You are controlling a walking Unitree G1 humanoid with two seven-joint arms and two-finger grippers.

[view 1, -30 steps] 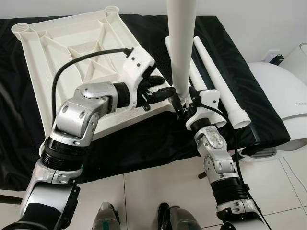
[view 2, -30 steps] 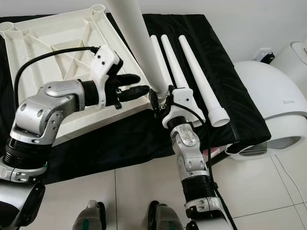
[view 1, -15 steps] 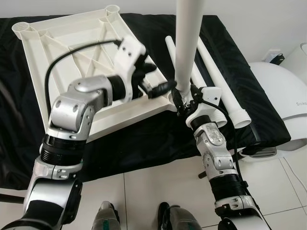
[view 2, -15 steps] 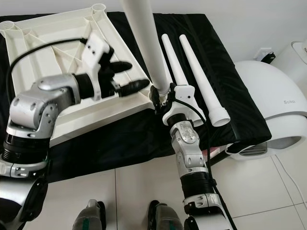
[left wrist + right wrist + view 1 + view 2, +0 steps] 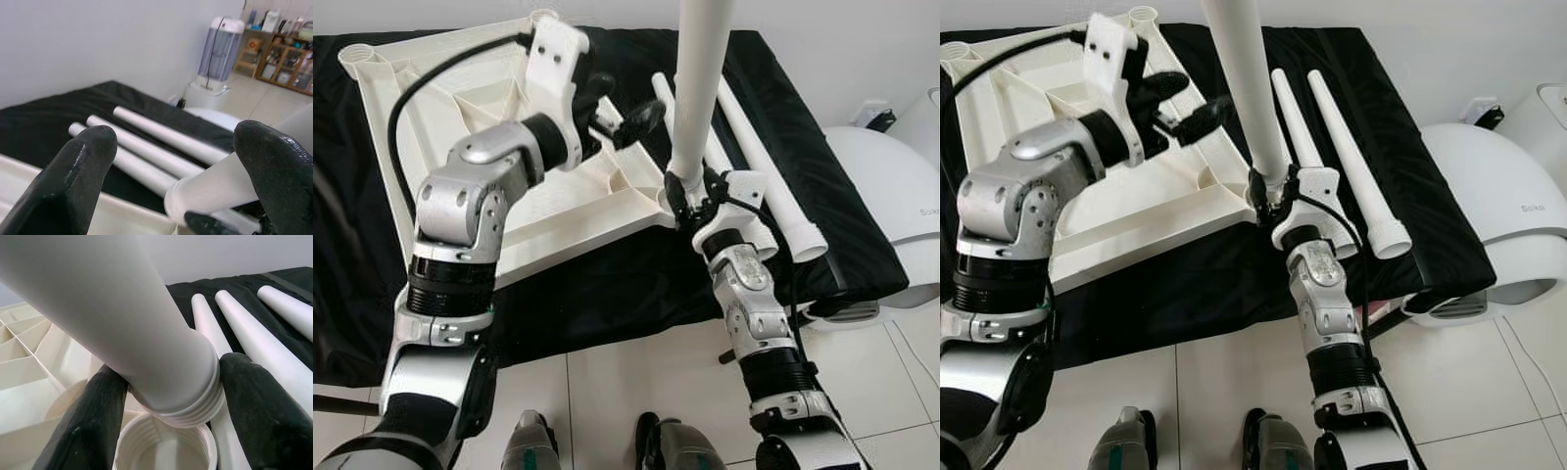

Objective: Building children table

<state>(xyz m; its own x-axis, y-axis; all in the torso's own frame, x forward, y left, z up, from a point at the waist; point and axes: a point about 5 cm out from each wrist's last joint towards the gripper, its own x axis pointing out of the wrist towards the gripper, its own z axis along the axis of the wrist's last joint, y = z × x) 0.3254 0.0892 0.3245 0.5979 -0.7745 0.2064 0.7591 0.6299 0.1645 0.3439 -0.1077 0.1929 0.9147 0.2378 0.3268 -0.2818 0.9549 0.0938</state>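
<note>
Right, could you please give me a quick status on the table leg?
Right gripper shut on table leg, threaded end just above corner socket. Left gripper open, raised over tabletop. Three spare legs alongside.

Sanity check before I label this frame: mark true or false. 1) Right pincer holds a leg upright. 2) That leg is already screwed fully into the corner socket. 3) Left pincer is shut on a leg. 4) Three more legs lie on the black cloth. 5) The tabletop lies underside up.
1) True: the right pincer clamps the leg near its threaded end, standing it up.
2) False: the threads sit just above the open socket, not in it.
3) False: the left pincer is open and empty, raised over the tabletop.
4) True: three spare legs lie side by side on the black cloth.
5) True: its ribs face up.
</note>
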